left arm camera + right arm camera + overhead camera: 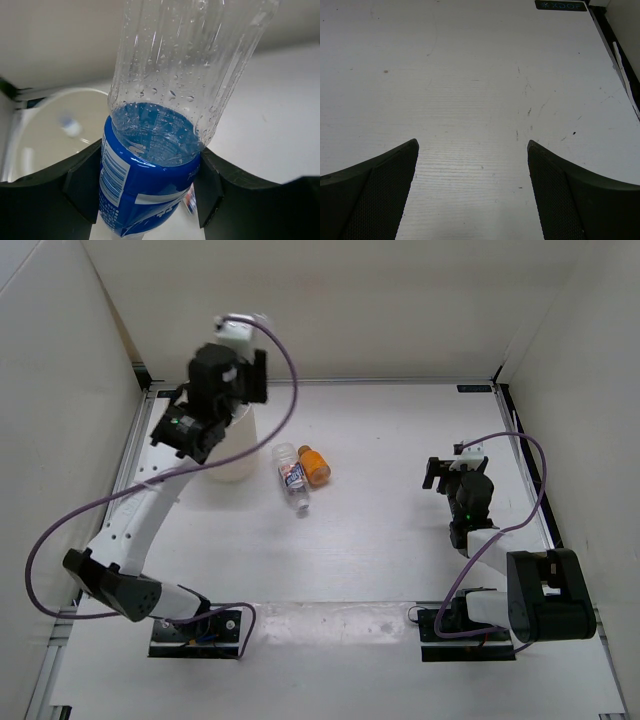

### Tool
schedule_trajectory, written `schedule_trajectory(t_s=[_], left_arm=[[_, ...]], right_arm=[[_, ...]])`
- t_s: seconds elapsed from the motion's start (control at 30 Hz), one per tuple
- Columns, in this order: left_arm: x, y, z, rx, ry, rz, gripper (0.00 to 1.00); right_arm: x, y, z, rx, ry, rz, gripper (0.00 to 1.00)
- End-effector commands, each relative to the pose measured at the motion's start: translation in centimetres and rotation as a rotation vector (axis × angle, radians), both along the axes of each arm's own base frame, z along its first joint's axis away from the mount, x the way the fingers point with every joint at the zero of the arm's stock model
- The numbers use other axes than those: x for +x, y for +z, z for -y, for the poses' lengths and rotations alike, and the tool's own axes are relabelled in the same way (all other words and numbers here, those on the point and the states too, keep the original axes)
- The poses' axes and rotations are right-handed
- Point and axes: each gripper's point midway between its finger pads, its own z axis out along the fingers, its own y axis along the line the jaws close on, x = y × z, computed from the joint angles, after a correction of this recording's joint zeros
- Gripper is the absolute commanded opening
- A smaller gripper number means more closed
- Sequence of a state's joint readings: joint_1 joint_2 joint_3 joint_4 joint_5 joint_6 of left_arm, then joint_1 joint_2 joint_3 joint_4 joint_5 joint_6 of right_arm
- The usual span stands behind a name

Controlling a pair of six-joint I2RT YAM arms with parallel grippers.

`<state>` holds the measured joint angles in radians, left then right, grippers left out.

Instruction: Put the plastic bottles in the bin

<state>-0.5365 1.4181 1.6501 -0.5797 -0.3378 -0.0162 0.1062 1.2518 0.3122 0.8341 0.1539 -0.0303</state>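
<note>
My left gripper (232,358) is raised over the cream-white bin (234,454) at the back left and is shut on the clear bottle with the blue label (148,167), one finger on each side of the label. The bin's open rim (47,98) shows below and to the left of the bottle in the left wrist view. The clear bottle with the blue, red and white label (292,478) and the short orange bottle (315,465) lie side by side on the table right of the bin. My right gripper (452,470) (472,150) is open and empty at the right side.
White walls enclose the table at the back and both sides. A purple cable loops from each arm. A small dark label (561,5) lies at the far right edge of the table.
</note>
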Motion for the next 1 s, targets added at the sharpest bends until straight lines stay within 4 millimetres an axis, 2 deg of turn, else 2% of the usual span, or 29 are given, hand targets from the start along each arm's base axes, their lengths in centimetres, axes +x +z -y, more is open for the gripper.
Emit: schedule_trajectory(t_s=[0.0,0.07,0.1,0.2,0.33,0.43,0.5,0.53,0.67,0.8,0.97], left_arm=[[2.4,7.0,-7.6,-0.119,0.205,0.194,0.21],[3.6,7.2,-8.3,-0.176,0.208,0.192,0.23],[4.3,7.4,-10.3,-0.19,0.241,0.197,0.23],[5.9,6.2,-12.9,-0.253,0.303,0.176,0.26],[7.4,3.6,-13.9,-0.326,0.316,0.114,0.32],[7.7,1.4,-14.1,-0.332,0.334,0.068,0.37],[7.8,0.9,-14.3,-0.359,0.35,0.059,0.42],[7.9,-0.2,-14.2,-0.36,0.353,0.036,0.45],[7.8,-1.0,-14.5,-0.386,0.372,0.023,0.62],[7.6,-1.4,-14.8,-0.377,0.387,0.012,0.99],[7.3,-0.8,-15.5,-0.369,0.404,0.019,0.99]], right_arm=[[0.7,2.6,0.0,0.0,-0.003,0.085,0.9],[0.6,2.3,0.0,0.0,-0.003,0.078,0.9],[0.7,2.3,0.0,0.0,-0.002,0.076,0.9],[0.7,2.3,0.0,0.001,-0.004,0.078,0.9],[0.7,2.4,0.0,0.001,-0.004,0.078,0.9],[0.7,2.2,0.1,0.002,-0.004,0.071,0.9],[0.8,2.4,0.1,0.005,-0.003,0.074,0.9],[0.8,2.4,0.2,0.006,-0.006,0.074,0.9],[0.8,2.3,0.2,0.008,-0.001,0.07,0.9],[0.8,2.3,0.2,0.009,-0.005,0.07,0.9],[0.8,2.4,0.2,0.006,-0.007,0.073,0.9]])
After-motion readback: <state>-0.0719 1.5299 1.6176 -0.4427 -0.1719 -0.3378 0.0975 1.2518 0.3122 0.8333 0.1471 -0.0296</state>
